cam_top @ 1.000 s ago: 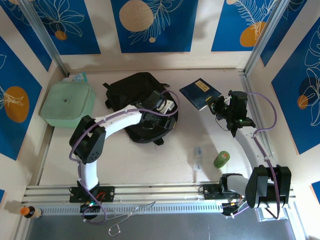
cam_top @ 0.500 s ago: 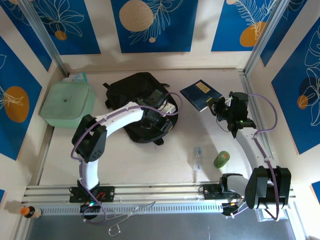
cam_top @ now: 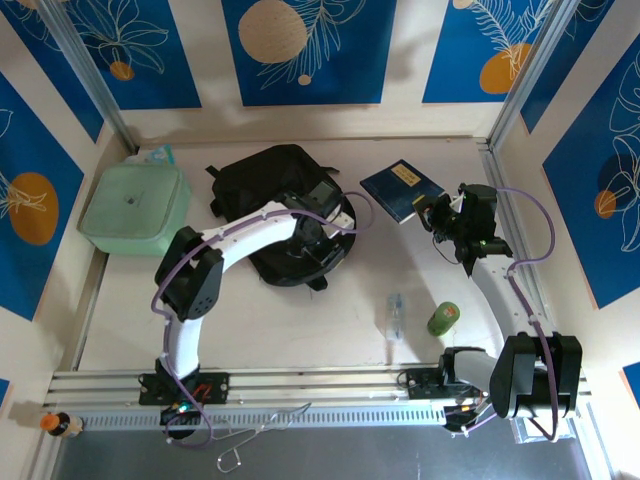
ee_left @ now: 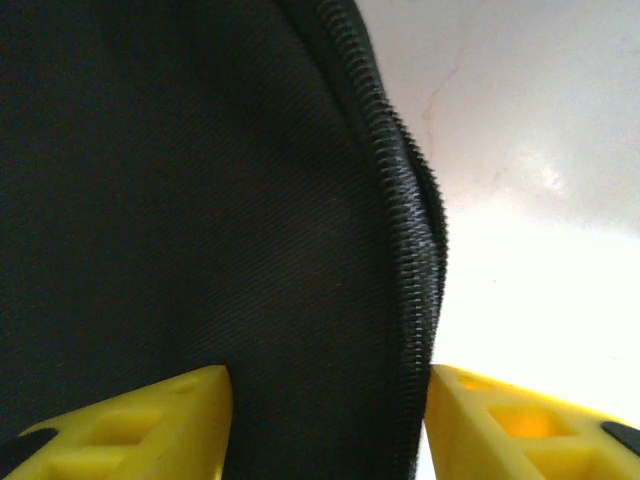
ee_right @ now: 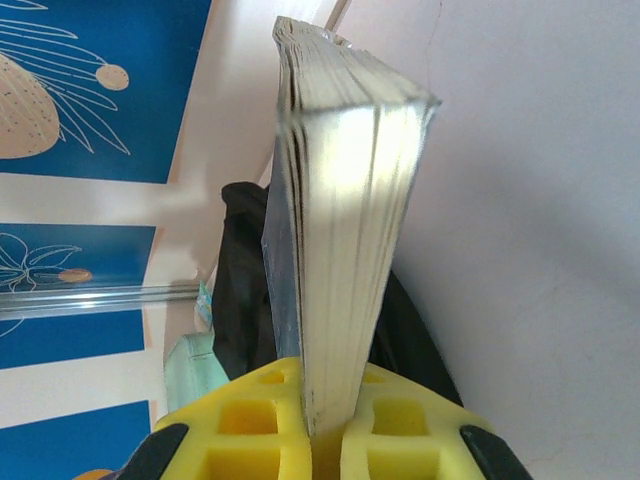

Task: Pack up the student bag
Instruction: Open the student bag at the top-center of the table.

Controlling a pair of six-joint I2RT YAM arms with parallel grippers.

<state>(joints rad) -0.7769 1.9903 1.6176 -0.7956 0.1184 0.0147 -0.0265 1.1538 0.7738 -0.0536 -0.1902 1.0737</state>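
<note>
A pale beige table (cam_top: 300,320) is boxed in by cream walls hung with blue panels (cam_top: 300,50) that bear white leaf outlines and orange discs. Slanted aluminium posts (cam_top: 90,75) stand at the far corners, and a metal rail (cam_top: 300,385) runs along the near edge.

The student bag (cam_top: 262,172), a large black soft fabric backpack, lies at far centre. A pale green square lidded container (cam_top: 133,208) sits to its left, against the left wall. The white left arm (cam_top: 250,235) arches over the bag's near right part. A small clear plastic bottle (cam_top: 396,316) lies near, right of centre, with a small green cylinder (cam_top: 443,318) just beside it on the right. Bare table runs along the near left and centre, and a narrower strip separates the bag from the book.

At far right the right gripper (cam_top: 432,212) is clamped on a thick dark blue book (cam_top: 400,188), which is to the right of the bag and apart from it.

The left wrist view gives what the overhead hides. The left gripper (ee_left: 328,415) has its yellow fingers (ee_left: 130,420) apart, astride the bag's curved zip edge (ee_left: 405,200). The finger on that view's right is against the zip teeth, with bright table beyond it. The right wrist view shows the book's page edges pinched between yellow pads (ee_right: 250,420), with the bag and the green container behind them to the left.
</note>
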